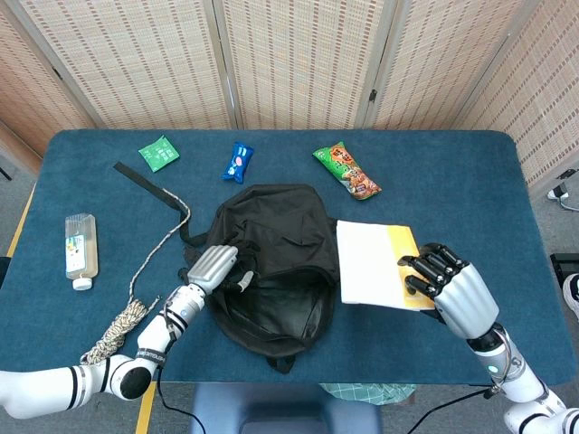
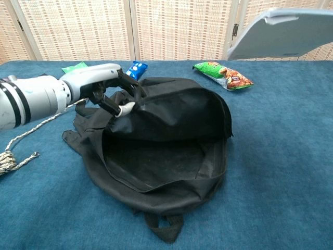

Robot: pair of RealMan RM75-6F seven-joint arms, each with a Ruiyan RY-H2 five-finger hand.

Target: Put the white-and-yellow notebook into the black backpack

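1. Notebook [image 1: 378, 262], white with a yellow strip, was held in the air by the right hand [image 1: 450, 291], fingers closed over its yellow edge and the white pages reaching out to that hand's left, toward the black backpack [image 1: 271, 271]

2. Seen from the chest camera, the notebook [image 2: 281, 32] hung high above the blue table [image 1: 452, 172], up and to the right of the bag's mouth and touching nothing below

3. Left hand [image 1: 211, 268] pinched the upper flap of the backpack [image 2: 161, 151] near the zip and lifted it; its fingers were curled into the fabric, and the dark interior gaped just to that hand's right

4. Progress looked roughly halfway: the notebook was off the table and the bag stood open, but nothing had gone inside yet

5. What appeared to remain was lowering the notebook's leading edge into the opening beside the left hand, sliding it in and letting go

6. Snack packets [image 1: 347, 171] lay beyond both hands, well apart from the bag's mouth
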